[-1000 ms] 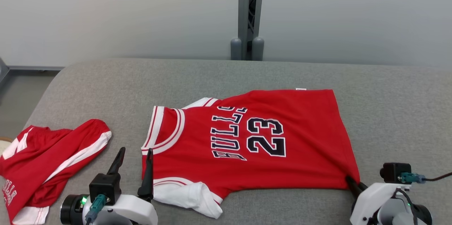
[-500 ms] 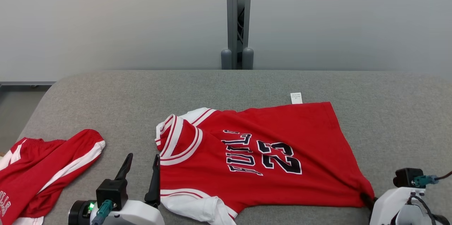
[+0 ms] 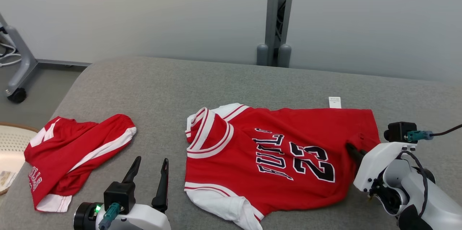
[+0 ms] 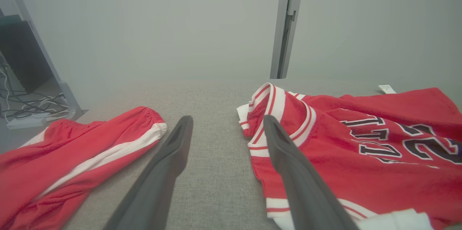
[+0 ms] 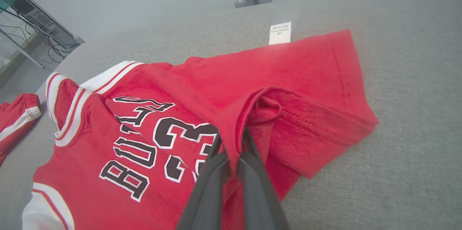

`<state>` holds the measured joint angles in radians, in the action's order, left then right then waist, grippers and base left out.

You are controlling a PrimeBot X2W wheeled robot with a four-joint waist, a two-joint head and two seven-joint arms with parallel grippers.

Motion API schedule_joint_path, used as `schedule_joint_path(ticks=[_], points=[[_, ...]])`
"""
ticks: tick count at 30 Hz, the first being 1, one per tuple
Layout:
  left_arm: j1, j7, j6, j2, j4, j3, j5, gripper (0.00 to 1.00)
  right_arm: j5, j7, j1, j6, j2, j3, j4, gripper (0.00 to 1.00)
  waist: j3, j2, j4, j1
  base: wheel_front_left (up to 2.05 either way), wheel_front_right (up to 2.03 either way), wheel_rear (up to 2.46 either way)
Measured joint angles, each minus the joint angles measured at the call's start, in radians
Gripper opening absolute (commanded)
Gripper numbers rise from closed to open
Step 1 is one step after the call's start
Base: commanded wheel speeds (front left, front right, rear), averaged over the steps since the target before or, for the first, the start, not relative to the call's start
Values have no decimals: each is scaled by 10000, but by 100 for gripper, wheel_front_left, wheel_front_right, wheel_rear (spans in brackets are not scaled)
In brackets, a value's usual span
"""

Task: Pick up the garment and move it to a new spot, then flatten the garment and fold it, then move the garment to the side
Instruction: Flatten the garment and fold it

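Moved since a second ago: the near hem corner of the jersey (image 3: pixel 267 157), lifted off the grey surface (image 3: pixel 231 78) by the right claw (image 3: pixel 352 148) and drawn in toward the number; the head camera has also swung, so the wider shift is not the things moving. Far left: red shorts (image 3: pixel 72 147), crumpled, well apart from the jersey. Next: left claw (image 3: pixel 151 160), fingers spread wide, empty, just beside the collar. Centre: jersey, front up, collar bunched, near armhole showing white. Handling, as judged: light, limp knit that drags and wrinkles when pulled by one corner; best taken at stitched hem corners or shoulder straps, two points together. Right: right claw, clamped on a pinch of hem. Far edge: white label (image 3: pixel 334 102).
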<state>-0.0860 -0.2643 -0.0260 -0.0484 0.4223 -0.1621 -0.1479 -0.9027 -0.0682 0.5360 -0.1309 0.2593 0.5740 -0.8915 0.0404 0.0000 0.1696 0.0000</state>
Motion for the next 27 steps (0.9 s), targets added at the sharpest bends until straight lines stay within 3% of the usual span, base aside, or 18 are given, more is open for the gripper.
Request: schedule_joint_path(ticks=[3, 4, 5, 10, 15, 21, 27], points=[[-10, 0, 75, -2, 12, -8, 73, 100, 284, 232, 407, 0, -171, 33, -775, 0, -86, 0, 340, 0, 0, 0, 0], [-29, 0, 79, 2, 12, -2, 90, 100, 508, 408, 546, 0, -199, 90, -1106, 25, -119, 0, 455, 0, 0, 0, 0], [-53, 0, 88, 2, 8, 0, 123, 100, 769, 700, 709, 0, -207, 96, -1536, 100, -155, 0, 572, 0, 0, 0, 0], [-101, 0, 161, 0, -17, 48, 161, 100, 1390, 1183, 1254, 0, -698, 265, -2938, 100, -385, 0, 1020, 0, 0, 0, 0], [-104, 0, 159, -2, -54, 155, 161, 100, 1528, 1820, 1595, 0, -1028, 430, -3076, 100, -581, 0, 1066, 0, 0, 0, 0], [-105, 0, 113, -2, -111, 117, 128, 100, 1613, 2667, 1616, 0, -943, 740, -2846, 100, -446, 0, 647, 0, 0, 0, 0], [-103, 0, 56, 2, -230, 144, 52, 100, 1703, 3250, 1343, 0, -372, 564, -2389, 100, -239, 0, 127, 0, 0, 0, 0]])
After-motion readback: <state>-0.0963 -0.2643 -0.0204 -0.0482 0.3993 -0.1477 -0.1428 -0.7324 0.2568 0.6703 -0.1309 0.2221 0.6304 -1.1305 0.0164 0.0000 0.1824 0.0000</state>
